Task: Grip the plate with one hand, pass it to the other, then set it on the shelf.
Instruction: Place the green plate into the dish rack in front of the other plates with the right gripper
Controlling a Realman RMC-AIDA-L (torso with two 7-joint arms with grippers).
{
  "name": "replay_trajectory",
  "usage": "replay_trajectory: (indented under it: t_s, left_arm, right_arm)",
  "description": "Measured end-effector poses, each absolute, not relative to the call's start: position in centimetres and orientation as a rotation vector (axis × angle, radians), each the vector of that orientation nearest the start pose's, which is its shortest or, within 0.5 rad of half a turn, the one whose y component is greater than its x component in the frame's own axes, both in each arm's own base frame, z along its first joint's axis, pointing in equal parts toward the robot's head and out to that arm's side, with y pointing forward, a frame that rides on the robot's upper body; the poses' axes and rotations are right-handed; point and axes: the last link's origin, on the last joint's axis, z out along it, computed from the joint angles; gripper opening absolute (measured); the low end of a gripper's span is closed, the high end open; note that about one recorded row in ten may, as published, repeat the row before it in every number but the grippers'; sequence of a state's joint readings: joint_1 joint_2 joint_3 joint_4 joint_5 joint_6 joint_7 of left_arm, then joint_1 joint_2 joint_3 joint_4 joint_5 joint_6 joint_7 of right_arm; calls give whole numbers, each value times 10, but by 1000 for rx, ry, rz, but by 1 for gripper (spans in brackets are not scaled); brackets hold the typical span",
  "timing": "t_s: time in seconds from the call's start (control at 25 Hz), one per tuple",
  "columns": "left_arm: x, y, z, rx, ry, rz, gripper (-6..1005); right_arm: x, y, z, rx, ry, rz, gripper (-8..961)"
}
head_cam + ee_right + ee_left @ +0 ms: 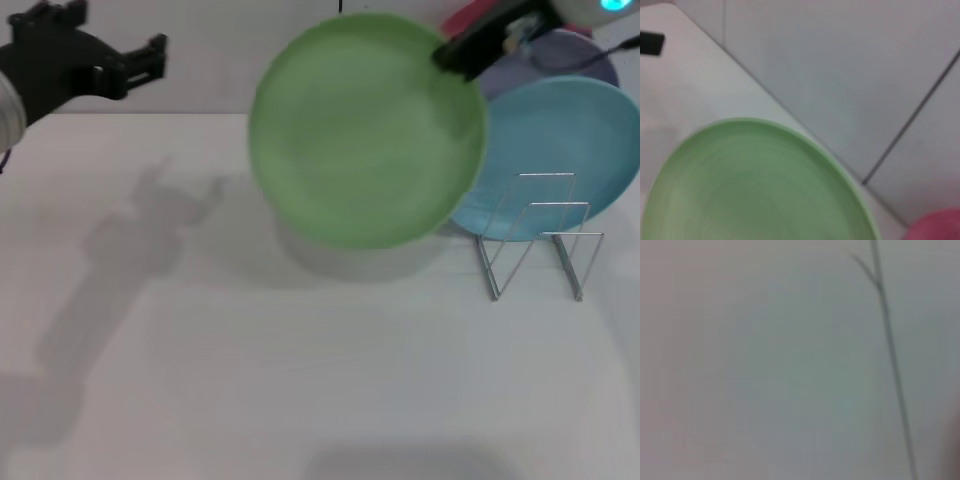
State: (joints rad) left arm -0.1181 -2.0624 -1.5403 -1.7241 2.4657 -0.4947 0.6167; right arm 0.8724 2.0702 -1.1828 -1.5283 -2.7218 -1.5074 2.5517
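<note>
Overhead, the right gripper (462,50) pinched the far right rim of the green plate (367,130), holding it tilted above the table (250,350), just left of the wire rack (540,235). Far left, the left gripper (150,58) hung with fingers spread, well apart.

I see light green plate (365,130) held upright above table, left of wire shelf (540,235), rim gripped top-right.
</note>
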Motion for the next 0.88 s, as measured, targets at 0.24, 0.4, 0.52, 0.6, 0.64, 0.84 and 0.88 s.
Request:
replay_trajectory:
  t_s: [0.24, 0.4, 0.52, 0.6, 0.64, 0.84, 0.88]
  left_arm:
    - [-182, 367, 70, -1844, -453, -394, 867]
    - [-189, 371, 66, -1834, -468, -390, 866]
    - [-193, 374, 62, -1823, -478, -393, 866]
    - [-194, 375, 61, -1822, -481, -393, 866]
    - [-195, 376, 60, -1821, -483, -392, 866]
    - [-200, 379, 56, -1815, -501, -393, 866]
    - [-201, 379, 56, -1812, -504, -392, 866]
  right_arm:
    - [60, 407, 95, -2336, 422, -263, 26]
    - [61, 402, 102, -2305, 387, -331, 26]
    - [58, 399, 113, -2264, 356, -365, 26]
    - [58, 398, 116, -2257, 342, -374, 25]
    - [57, 397, 118, -2257, 327, -386, 25]
    - [55, 388, 122, -2261, 295, -412, 25]
    - [55, 387, 123, -2262, 294, -415, 25]
